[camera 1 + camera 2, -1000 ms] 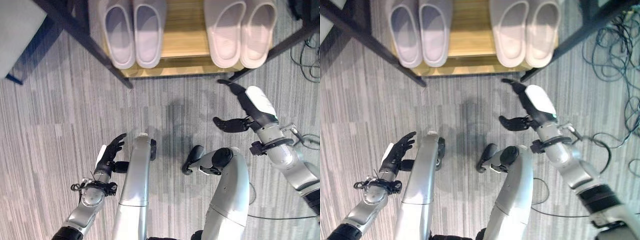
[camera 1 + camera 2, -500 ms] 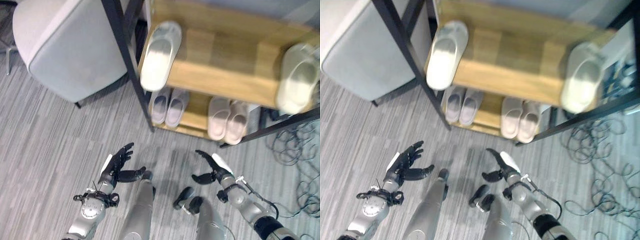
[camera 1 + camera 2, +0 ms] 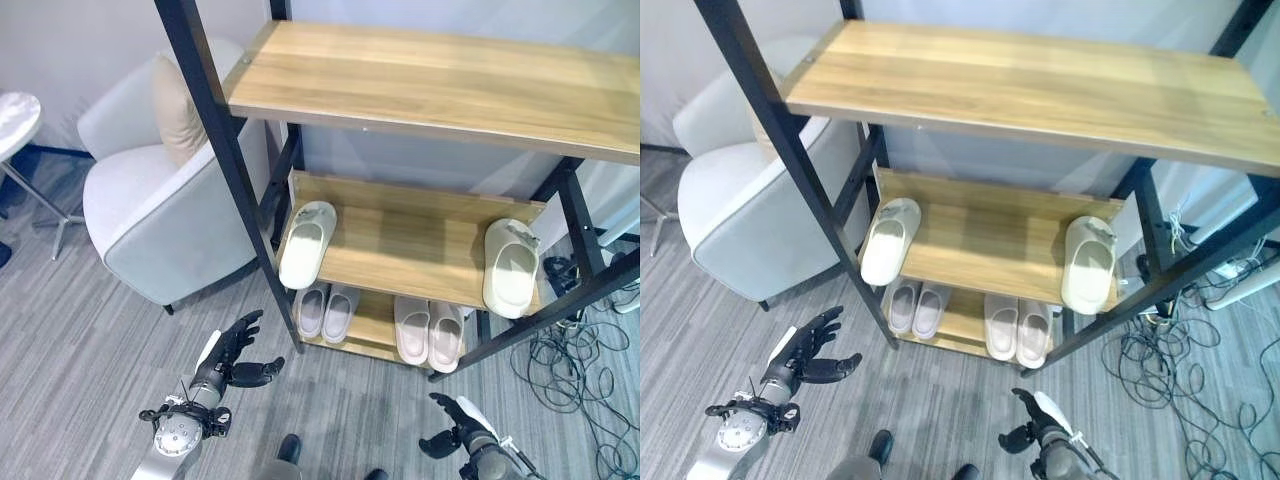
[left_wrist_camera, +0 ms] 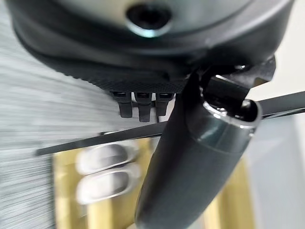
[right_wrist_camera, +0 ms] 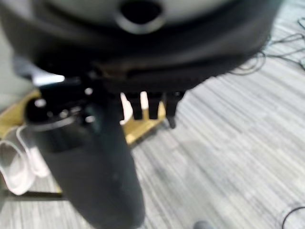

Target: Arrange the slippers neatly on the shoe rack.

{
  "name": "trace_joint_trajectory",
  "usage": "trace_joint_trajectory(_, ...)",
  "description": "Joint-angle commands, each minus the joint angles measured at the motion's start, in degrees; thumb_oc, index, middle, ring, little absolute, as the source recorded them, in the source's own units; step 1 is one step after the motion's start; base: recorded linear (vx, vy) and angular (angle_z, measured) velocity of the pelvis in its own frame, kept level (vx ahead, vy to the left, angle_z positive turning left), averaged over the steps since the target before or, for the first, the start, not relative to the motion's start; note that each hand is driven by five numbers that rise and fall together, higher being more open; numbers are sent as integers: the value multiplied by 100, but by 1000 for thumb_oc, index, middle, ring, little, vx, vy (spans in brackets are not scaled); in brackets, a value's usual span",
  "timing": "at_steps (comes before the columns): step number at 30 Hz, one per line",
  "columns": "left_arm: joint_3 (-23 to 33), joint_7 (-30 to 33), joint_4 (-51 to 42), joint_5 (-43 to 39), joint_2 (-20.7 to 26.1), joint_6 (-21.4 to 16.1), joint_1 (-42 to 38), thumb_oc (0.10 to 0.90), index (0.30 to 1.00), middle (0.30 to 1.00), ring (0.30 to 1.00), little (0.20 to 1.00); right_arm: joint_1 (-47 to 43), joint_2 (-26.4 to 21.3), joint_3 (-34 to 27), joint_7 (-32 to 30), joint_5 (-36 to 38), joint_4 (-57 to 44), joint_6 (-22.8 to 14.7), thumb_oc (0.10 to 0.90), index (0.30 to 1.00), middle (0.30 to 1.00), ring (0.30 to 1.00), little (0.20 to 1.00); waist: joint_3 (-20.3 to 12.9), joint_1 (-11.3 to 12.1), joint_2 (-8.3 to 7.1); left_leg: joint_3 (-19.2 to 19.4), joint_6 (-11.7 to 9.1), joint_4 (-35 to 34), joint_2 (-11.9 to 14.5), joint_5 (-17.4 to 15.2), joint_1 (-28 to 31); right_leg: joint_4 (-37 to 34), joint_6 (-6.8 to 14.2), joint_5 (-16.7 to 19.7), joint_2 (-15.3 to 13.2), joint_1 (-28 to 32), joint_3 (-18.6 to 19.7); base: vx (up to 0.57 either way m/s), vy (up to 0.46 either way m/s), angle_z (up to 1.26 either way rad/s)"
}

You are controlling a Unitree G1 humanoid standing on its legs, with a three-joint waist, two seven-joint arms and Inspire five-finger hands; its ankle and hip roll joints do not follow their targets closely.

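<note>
Left hand (image 3: 232, 355) is well above the grey floor (image 3: 90, 340) in front of the rack (image 3: 430, 270), fingers spread and thumb out, holding nothing; right hand (image 3: 455, 432) is low near the rack's right front leg, likewise spread and empty. On the middle shelf (image 3: 400, 245) one pale slipper (image 3: 306, 243) lies at the left end and another (image 3: 510, 267) at the right end, well apart, both heel-out and overhanging the front edge. On the bottom shelf two pairs sit side by side, a lilac pair (image 3: 327, 311) at left and a pinkish pair (image 3: 428, 332) at right; the top shelf (image 3: 430, 85) is bare wood, a white armchair (image 3: 160, 215) stands left of the rack, and cables (image 3: 575, 365) lie on the floor at right.
</note>
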Motion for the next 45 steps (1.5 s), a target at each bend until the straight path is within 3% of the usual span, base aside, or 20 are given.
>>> trace_joint_trajectory(1,93,112,-499,138,-3,-354,-142,800,900,900,900,900,-61,-131,-189,-137,-28,-200,-76,800,900,900,900,900,-355,-15,-92,66,-287,-544,-140,813,-520,79,403,-300,-86,-76,110,53,14,-16)
trace_joint_trajectory(6,51,118,-672,117,-170,-304,-223,800,900,900,900,900,90,10,-237,-130,-42,-184,-17,800,900,900,900,900,-461,-148,32,158,-299,-544,-198,773,-407,35,431,-309,-139,30,183,88,19,-2)
trace_joint_trajectory(13,31,289,-857,187,-352,-332,-528,800,900,900,900,900,155,94,-144,-150,-119,-237,-3,800,900,900,900,900,-508,-239,82,317,-271,-544,-209,632,-412,35,522,-272,-238,-89,326,38,22,-10)
trace_joint_trajectory(26,128,829,-923,891,-242,-354,-1301,800,900,900,900,900,233,-9,3,-112,-305,-491,38,800,900,900,900,900,-488,-449,253,488,-194,-544,-239,519,-516,35,591,-166,-313,-435,685,8,16,-13)
trace_joint_trajectory(41,388,1571,-477,2282,388,-102,-2561,800,900,900,900,900,216,-260,69,21,-340,-779,-18,800,900,900,900,900,-458,-655,425,575,-187,-544,-267,507,-670,35,623,-49,-385,-722,846,2,14,-6)
trace_joint_trajectory(45,288,1642,-139,2765,764,74,-3161,800,900,900,900,900,140,-324,95,142,-162,-855,-20,800,900,900,900,900,-429,-729,445,594,-187,-544,-251,550,-889,35,632,39,-398,-1009,917,-33,2,-4)
